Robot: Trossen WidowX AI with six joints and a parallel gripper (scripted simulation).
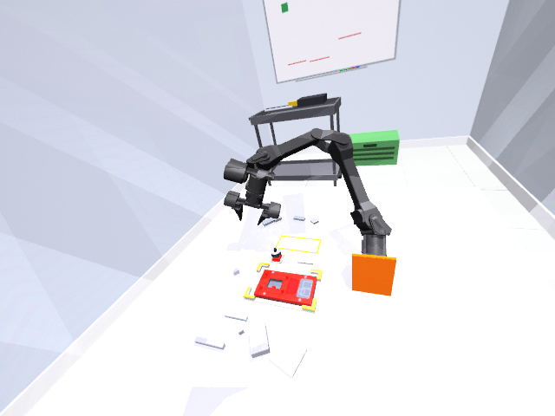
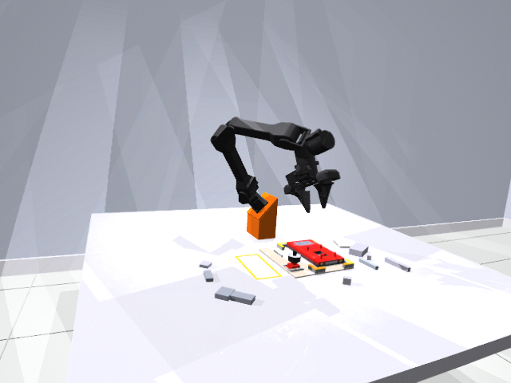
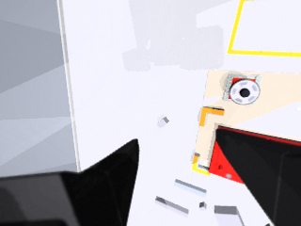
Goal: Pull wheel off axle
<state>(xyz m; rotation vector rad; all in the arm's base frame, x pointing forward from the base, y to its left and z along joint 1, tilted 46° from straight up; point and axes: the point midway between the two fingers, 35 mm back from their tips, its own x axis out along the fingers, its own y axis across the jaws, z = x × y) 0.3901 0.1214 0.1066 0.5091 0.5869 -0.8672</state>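
Note:
The wheel, with a pale hub face and dark tyre, sits on the upright axle, above a small red base. The marked area is a yellow outline on the table beside the board. My gripper is open and empty, fingers pointing down, high above the table. In the wrist view the wheel lies up and to the right of the fingertips. Nothing touches the fingers.
A red car chassis lies beside the wheel between yellow corner brackets on a beige board. Several grey blocks lie around, including a small cube. The arm's orange base stands on the table.

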